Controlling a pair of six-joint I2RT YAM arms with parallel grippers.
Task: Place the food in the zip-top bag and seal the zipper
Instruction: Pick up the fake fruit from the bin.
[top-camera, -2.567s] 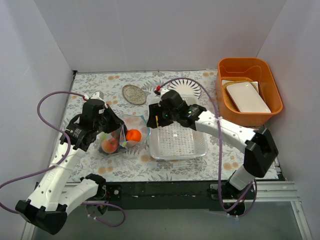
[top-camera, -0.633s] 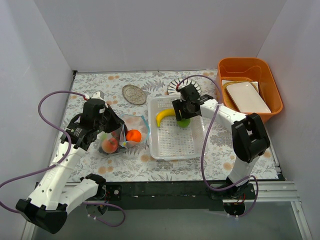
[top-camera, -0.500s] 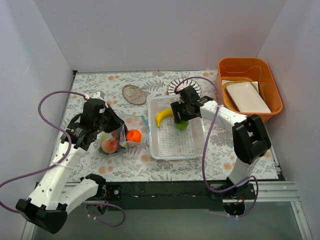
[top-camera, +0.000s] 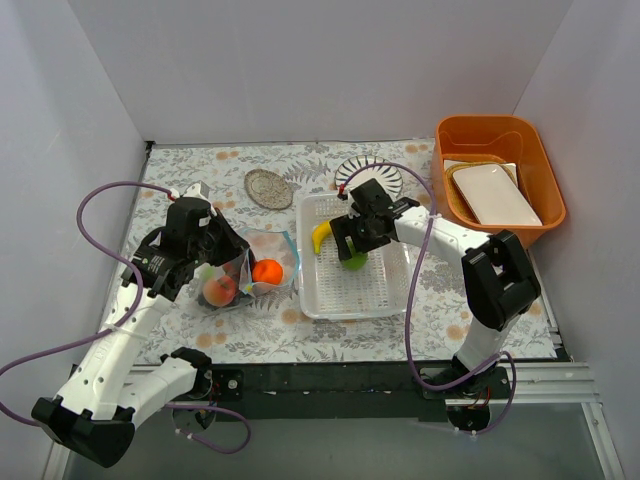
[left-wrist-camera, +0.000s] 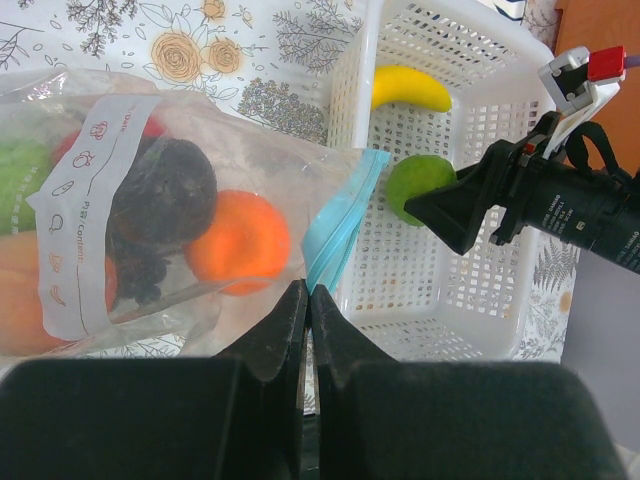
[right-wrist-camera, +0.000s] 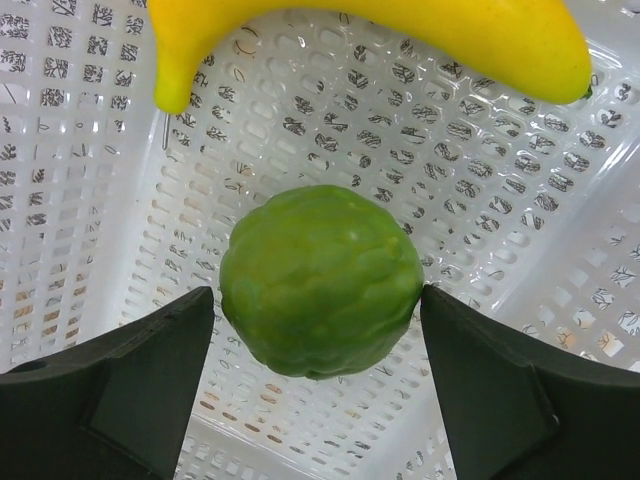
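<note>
Well, right gripper (right-wrist-camera: 315, 296) gapes empty astride the green ball (right-wrist-camera: 320, 275); an off-centre squeeze could squirt it toward twelve o'clock. Left gripper (left-wrist-camera: 308, 300) pinches the zip-top bag (left-wrist-camera: 130, 130).

Orange (left-wrist-camera: 238, 243) and peach (top-camera: 219, 290) sit in clear bag (left-wrist-camera: 250, 150); banana (left-wrist-camera: 410, 88), green ball (right-wrist-camera: 320, 280) in basket (left-wrist-camera: 352, 130).

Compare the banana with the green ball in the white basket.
The banana is yellow, long and curved, with smooth skin; the green ball is round and bumpy. The banana lies free with no gripper at it, while the green ball sits between the open fingers of the right gripper. Both rest in the white basket, not yet in the zip-top bag.
</note>
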